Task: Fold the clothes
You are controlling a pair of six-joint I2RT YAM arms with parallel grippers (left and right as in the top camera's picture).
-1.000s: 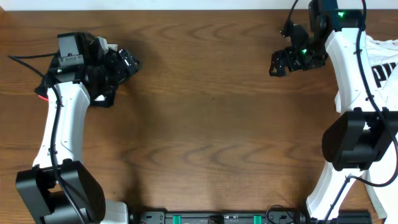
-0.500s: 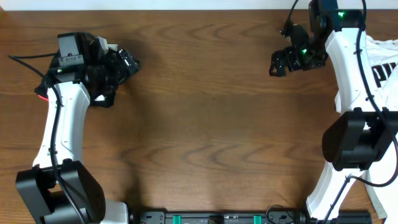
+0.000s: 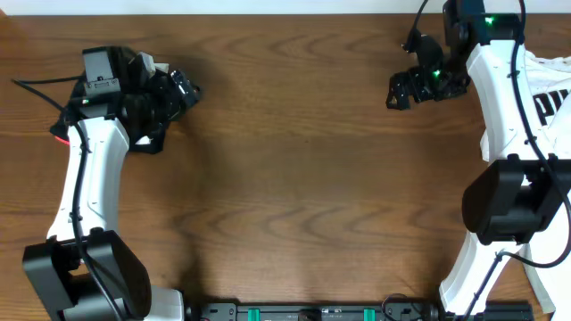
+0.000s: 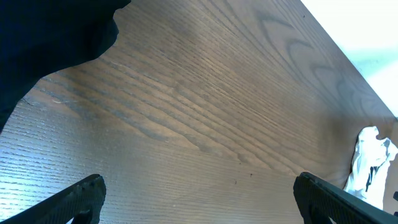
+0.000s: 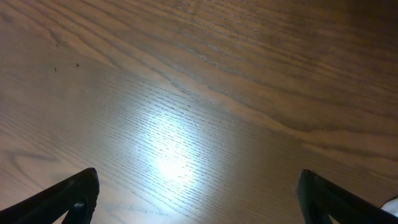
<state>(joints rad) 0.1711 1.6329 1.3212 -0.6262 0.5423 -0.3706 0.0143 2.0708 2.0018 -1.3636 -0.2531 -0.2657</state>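
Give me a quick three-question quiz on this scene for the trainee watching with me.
1. True or false: the left gripper is shut on the black garment.
2. Where does the white T-shirt lie? A: on the robot's right side of the table. B: mid-table. C: under the left gripper.
3. What does the right gripper have between its fingers?
Key: 1 false, it is open and empty. 2 A. 3 nothing, only bare table shows below it.
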